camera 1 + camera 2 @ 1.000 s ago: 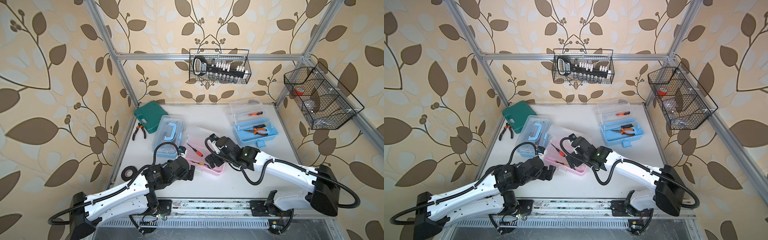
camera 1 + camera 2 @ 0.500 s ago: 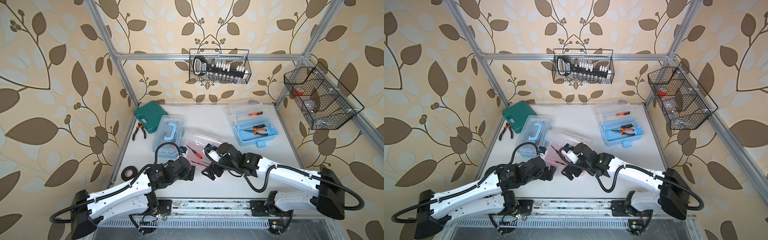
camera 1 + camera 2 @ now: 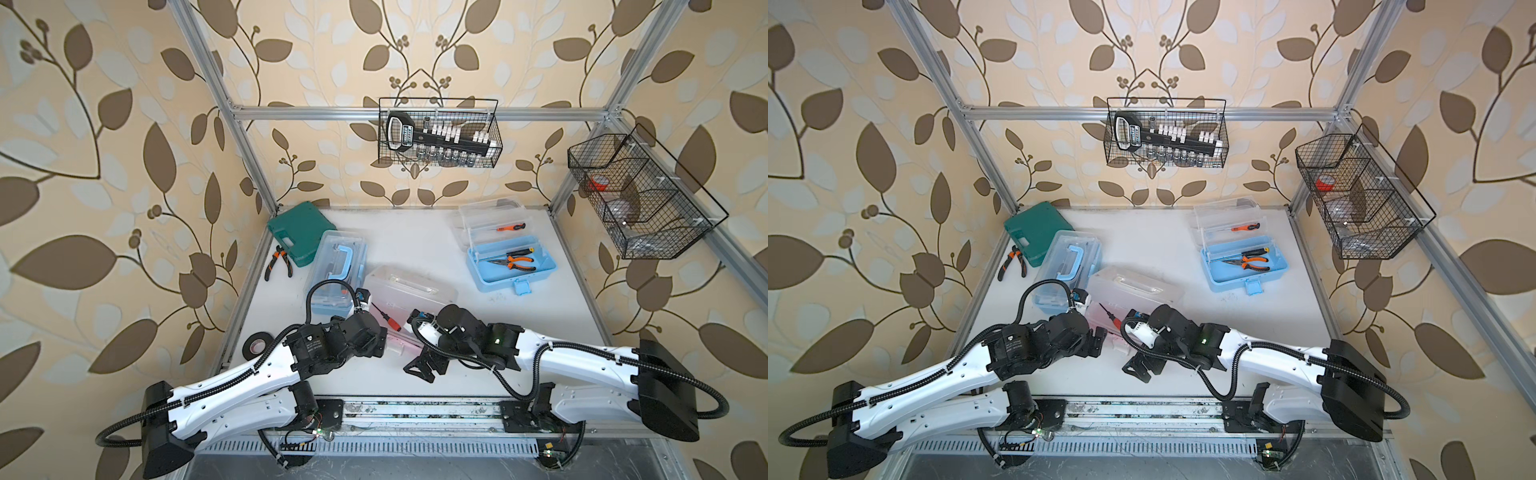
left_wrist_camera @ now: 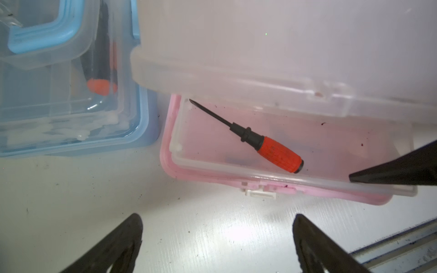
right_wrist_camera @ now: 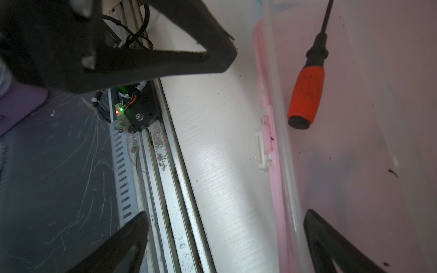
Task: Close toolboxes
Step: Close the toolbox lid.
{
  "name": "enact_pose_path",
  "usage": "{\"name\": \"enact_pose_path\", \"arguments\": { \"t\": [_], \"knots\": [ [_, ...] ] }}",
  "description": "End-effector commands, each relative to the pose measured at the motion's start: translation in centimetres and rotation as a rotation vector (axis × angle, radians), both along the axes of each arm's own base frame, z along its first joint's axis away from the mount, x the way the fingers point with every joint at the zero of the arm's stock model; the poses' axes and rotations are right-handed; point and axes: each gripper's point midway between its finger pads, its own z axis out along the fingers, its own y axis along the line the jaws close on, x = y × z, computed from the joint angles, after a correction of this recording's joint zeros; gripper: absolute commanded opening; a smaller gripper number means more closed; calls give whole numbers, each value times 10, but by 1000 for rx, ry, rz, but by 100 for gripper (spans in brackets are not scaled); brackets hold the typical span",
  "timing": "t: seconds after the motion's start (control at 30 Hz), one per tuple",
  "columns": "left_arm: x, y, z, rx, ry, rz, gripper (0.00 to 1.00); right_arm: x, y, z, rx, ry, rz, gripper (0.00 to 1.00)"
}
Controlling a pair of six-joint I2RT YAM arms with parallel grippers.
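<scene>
looks like a robot lab cell: aluminium frame (image 3: 311, 113), leaf wallpaper (image 3: 104, 166), wire basket (image 3: 482, 120) with a socket set (image 3: 440, 139), toolboxes (image 3: 490, 278) and pliers (image 3: 278, 266) on a white table (image 3: 415, 241), two arms (image 3: 249, 374) on a rail (image 3: 415, 409)

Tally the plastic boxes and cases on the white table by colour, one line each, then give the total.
Light-blue plastic toolboxes with clear lids: 2
Pink plastic toolbox with a clear lid: 1
Dark green opaque plastic case: 1
Total: 4
</scene>
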Motion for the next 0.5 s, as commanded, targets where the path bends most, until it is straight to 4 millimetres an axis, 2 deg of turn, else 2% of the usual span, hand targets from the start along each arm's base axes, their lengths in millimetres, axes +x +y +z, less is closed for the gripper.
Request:
{"name": "enact_pose_path", "arguments": {
  "t": [0.0, 0.1, 0.33, 0.47],
  "knots": [
    [5, 6, 15, 44, -43, 9, 99, -28, -2, -10, 21, 95, 84, 98],
    [7, 6, 14, 62, -41, 5, 99, -28, 6, 0, 68, 60, 117, 98],
    [5, 5, 3, 59, -19, 12, 99, 0, 28, 32, 142, -108, 72, 98],
    [4, 2, -4, 58, -3, 9, 99, -10, 39, 42, 173, -159, 135, 98]
  ]
}}
